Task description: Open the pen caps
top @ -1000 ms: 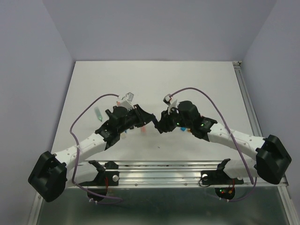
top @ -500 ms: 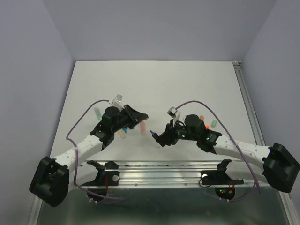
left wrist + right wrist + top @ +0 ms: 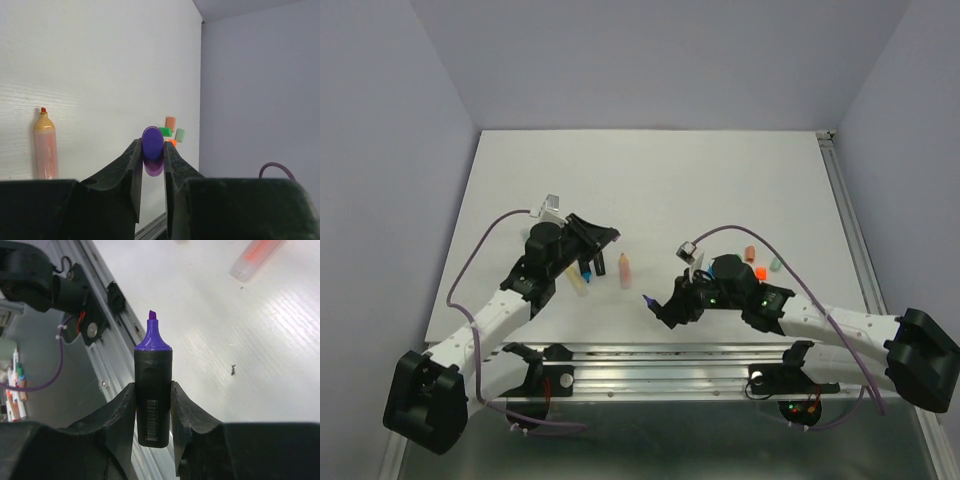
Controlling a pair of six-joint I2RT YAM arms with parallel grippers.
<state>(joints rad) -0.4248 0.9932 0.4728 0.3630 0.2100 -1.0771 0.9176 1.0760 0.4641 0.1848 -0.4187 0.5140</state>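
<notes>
Your left pincer (image 3: 151, 159) clamped on a purple cap (image 3: 151, 141), your right pincer (image 3: 152, 405) gripping an uncapped black marker (image 3: 153, 367), orange marker (image 3: 625, 268) between them on the desk (image 3: 650, 170).

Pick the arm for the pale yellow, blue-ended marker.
Left, likely: the yellow marker lies beside the left gripper, shut on the purple plastic cap; the right gripper, holding the black marker, is farther.
</notes>
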